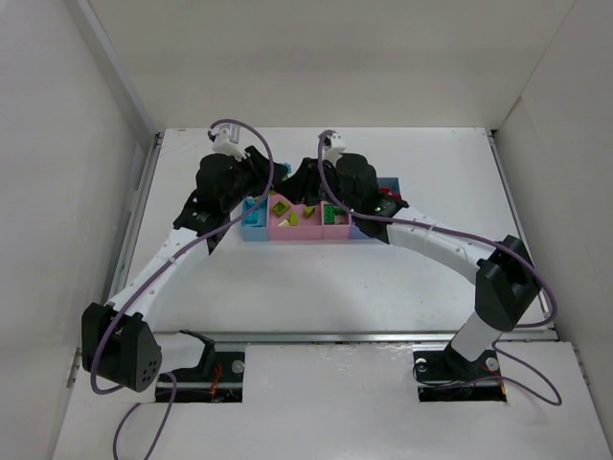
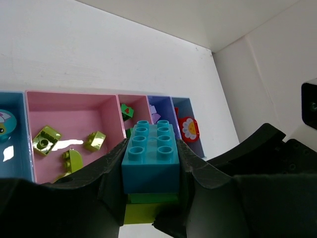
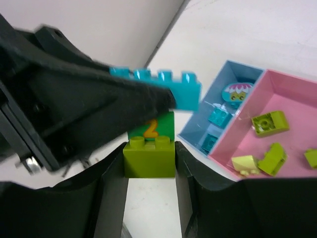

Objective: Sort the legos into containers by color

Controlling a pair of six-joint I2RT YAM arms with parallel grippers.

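My left gripper (image 2: 151,148) is shut on a long cyan brick (image 2: 151,158), held above the table at the back edge of the containers (image 1: 311,230). A green brick (image 2: 153,198) and a lime brick (image 2: 141,213) are stacked under the cyan one. In the right wrist view the green brick (image 3: 151,126) bears a yellow 2. My right gripper (image 3: 150,163) is shut on the lime brick (image 3: 148,158), a finger against each side. From above, both grippers meet behind the bins, left (image 1: 271,182) and right (image 1: 299,182), and the stack is mostly hidden.
The wide pink bin (image 2: 69,116) holds lime bricks (image 3: 270,123). Cyan bricks (image 3: 218,116) lie in the left light blue bin (image 3: 245,66). A red flower brick (image 2: 189,129) sits in the far right bin. White walls enclose the table.
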